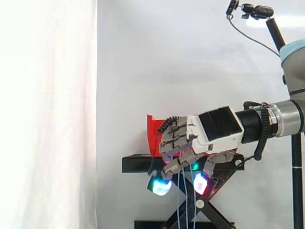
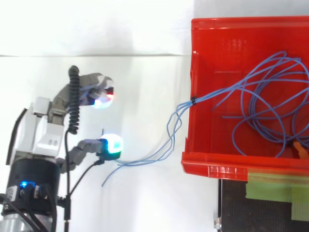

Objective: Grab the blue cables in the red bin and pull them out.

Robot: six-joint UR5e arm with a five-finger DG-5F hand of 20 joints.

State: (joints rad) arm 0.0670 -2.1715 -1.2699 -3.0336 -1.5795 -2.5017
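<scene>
Hand (image 2: 43, 135) well clear of red bin (image 2: 207, 164), fingers spread open near loose strands of blue cables (image 2: 193, 101), most cable coiled inside red bin, tied bundle crossing red bin's wall, ends dangling below hand

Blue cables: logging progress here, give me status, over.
Status: hand spread open near blue cables, outside the red bin. Strands trail over bin wall, most loops coiled inside. No obstruction seen.
</scene>
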